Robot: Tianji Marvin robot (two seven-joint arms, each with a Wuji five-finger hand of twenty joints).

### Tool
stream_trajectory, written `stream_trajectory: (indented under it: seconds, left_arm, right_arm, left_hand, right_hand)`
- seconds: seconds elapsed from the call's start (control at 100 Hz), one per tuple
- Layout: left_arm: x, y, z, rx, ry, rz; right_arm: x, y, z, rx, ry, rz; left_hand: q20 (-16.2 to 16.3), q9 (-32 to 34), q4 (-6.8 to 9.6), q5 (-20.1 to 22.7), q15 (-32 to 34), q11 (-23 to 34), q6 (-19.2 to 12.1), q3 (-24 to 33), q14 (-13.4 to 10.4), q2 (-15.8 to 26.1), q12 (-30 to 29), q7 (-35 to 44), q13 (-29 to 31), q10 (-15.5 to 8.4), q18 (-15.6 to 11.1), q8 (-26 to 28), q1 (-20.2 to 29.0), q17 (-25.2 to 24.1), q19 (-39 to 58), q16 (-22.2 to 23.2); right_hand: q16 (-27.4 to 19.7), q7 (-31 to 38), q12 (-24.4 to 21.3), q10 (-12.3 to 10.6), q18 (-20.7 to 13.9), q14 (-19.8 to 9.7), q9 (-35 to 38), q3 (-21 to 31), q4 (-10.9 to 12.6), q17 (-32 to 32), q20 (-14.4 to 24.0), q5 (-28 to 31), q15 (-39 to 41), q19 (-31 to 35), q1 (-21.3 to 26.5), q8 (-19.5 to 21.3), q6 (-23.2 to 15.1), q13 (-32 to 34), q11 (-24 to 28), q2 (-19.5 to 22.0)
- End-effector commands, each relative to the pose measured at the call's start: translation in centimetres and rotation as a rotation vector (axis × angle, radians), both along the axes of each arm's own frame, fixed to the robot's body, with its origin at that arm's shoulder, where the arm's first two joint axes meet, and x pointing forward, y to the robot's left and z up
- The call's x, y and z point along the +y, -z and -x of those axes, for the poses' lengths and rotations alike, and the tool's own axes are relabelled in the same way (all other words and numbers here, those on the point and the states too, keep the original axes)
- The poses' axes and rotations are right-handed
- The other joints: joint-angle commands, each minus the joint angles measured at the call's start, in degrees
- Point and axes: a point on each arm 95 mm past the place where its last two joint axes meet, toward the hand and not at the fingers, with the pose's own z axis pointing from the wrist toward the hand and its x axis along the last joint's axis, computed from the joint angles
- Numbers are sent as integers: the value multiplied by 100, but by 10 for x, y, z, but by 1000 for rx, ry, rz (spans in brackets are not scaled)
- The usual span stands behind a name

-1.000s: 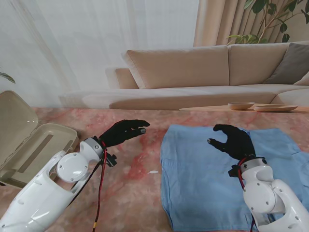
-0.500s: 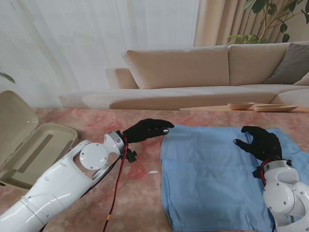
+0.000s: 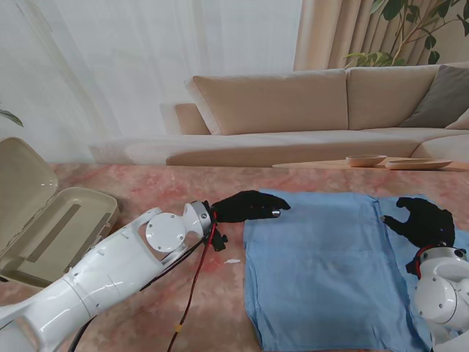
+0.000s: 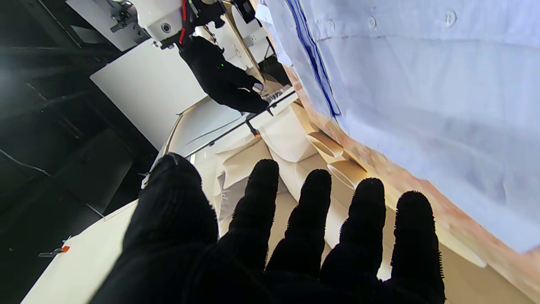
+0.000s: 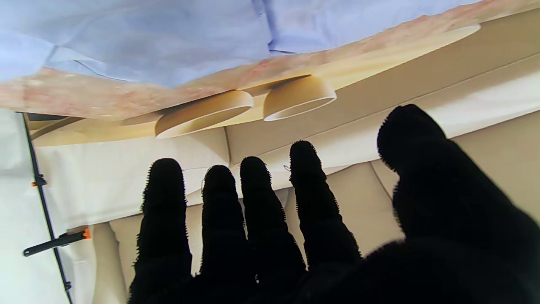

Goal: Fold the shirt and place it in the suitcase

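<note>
Living-room backdrop: beige sofa (image 3: 293,103) and white curtain (image 3: 110,66) behind a pink marbled table (image 3: 198,286). Blue shirt (image 3: 322,264) lies spread flat on the table's right half, button side visible in the left wrist view (image 4: 422,84), its left edge near table centre and its right part running under the right arm. Suitcase (image 3: 44,213), beige, sits open at the far left of the table with the lid tipped up, well apart from the shirt; nothing visible in it. Left arm (image 3: 110,271), white, reaches across the middle of the table from the near left corner, red cable along it. Right arm (image 3: 440,301) comes up at the near right corner over the shirt. Left hand (image 3: 253,206), black glove, fingers (image 4: 312,211) stretched out and apart, empty, at the shirt's far left corner; fingertips over the fabric edge, contact hard to tell from here. Right hand (image 3: 423,221), black glove, fingers (image 5: 312,198) spread with the thumb apart, holding nothing, over the shirt's far right part near the collar area; touching or hovering unclear. Two shallow bowls (image 3: 366,160) on a low wooden board past the table's far right edge. Small white scrap (image 3: 231,261) on the table just left of the shirt.
</note>
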Motion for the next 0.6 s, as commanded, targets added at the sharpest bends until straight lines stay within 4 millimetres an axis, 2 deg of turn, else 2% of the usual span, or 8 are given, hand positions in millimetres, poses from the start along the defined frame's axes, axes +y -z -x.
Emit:
stream_trajectory:
  seconds: [0.0, 0.37, 0.59]
  left_arm:
    - [-7, 3, 1, 14, 22, -6]
    - [-11, 21, -1, 71, 72, -54]
    - [-13, 29, -4, 109, 82, -100]
  right_arm:
    - [-10, 9, 5, 36, 35, 0]
    - [-28, 24, 10, 86, 137, 21]
    - [-34, 35, 11, 112, 178, 7]
  left_hand:
    - [9, -224, 33, -109, 88, 106, 14, -1, -59, 312, 68, -93, -151, 4, -190, -30, 111, -12, 200, 55]
    - [-8, -270, 33, -150, 112, 137, 39, -7, -29, 393, 73, -91, -187, 28, -202, -30, 87, -47, 222, 74]
    - [-25, -344, 14, -216, 98, 97, 106, -51, 26, 586, 53, -136, -257, 98, -211, -45, -138, -92, 198, 72]
  right_hand:
    - [-134, -79, -54, 41, -74, -62, -131, 18, 213, -122, -10, -128, -104, -159, 47, -25, 17, -233, -72, -10]
    - [-233, -99, -72, 58, -127, -90, -261, 6, 209, -277, 3, -161, -246, -430, 51, -27, 18, -565, -121, 15]
    - [-247, -106, -72, 55, -136, -90, -301, -26, 212, -284, 58, -180, -253, -533, 54, -24, 15, -609, -125, 56]
